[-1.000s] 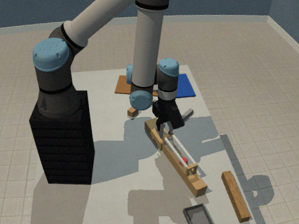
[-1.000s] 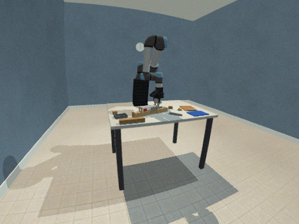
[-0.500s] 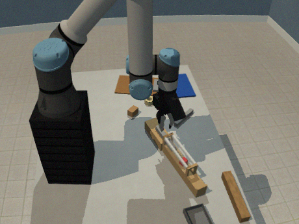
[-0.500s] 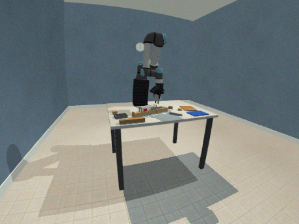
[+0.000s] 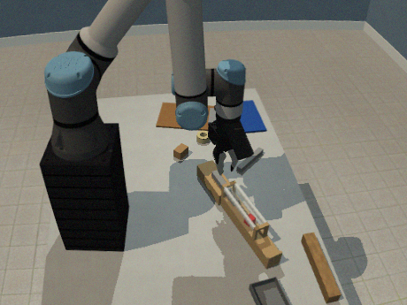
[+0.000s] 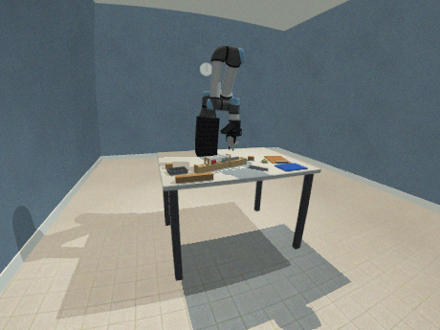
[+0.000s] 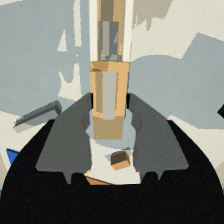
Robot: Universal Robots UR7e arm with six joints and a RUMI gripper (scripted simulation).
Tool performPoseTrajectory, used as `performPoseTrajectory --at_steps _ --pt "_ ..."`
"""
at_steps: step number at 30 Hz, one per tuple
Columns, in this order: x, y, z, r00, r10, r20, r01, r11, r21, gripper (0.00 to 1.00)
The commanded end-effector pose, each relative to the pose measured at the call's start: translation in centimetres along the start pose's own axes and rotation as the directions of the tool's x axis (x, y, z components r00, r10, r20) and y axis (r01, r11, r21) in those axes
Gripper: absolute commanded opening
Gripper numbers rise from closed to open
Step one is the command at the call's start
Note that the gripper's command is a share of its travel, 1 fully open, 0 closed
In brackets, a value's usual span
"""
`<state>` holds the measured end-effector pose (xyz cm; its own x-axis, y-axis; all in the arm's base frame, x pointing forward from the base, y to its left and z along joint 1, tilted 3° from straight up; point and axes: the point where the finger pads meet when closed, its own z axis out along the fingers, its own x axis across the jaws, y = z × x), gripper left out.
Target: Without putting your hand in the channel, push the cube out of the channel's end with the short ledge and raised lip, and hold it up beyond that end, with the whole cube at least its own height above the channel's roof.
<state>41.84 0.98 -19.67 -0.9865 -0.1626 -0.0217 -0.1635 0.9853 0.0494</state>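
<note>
The wooden channel (image 5: 239, 211) lies diagonally on the table, with white rails along its top. The red cube (image 5: 249, 218) sits inside it, toward the near end. A grey piece (image 5: 218, 179) lies on the channel's far end. My gripper (image 5: 225, 165) hovers just above that far end, pointing down, with its fingers partly apart and nothing between them. In the wrist view the gripper's fingers frame the channel end (image 7: 107, 105) and its grey piece (image 7: 109, 95) below. In the exterior view the gripper (image 6: 231, 145) hangs over the channel (image 6: 221, 164).
A grey bar (image 5: 249, 159) lies right of the gripper. A small wooden block (image 5: 180, 151) and a ring (image 5: 203, 137) lie behind it, before an orange mat (image 5: 170, 115) and a blue mat (image 5: 252, 117). A wooden plank (image 5: 321, 266) and a grey tray (image 5: 270, 292) lie near the front.
</note>
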Motion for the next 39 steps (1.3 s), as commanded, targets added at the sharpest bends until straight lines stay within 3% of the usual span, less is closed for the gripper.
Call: performPoseTrajectory --at_steps 1,39 --pt "-0.04 -0.02 -0.06 1.0 0.0 0.001 0.0 1.0 0.0 0.22" --pt "-0.09 -0.01 -0.06 1.0 -0.01 0.001 0.01 1.0 0.0 0.22"
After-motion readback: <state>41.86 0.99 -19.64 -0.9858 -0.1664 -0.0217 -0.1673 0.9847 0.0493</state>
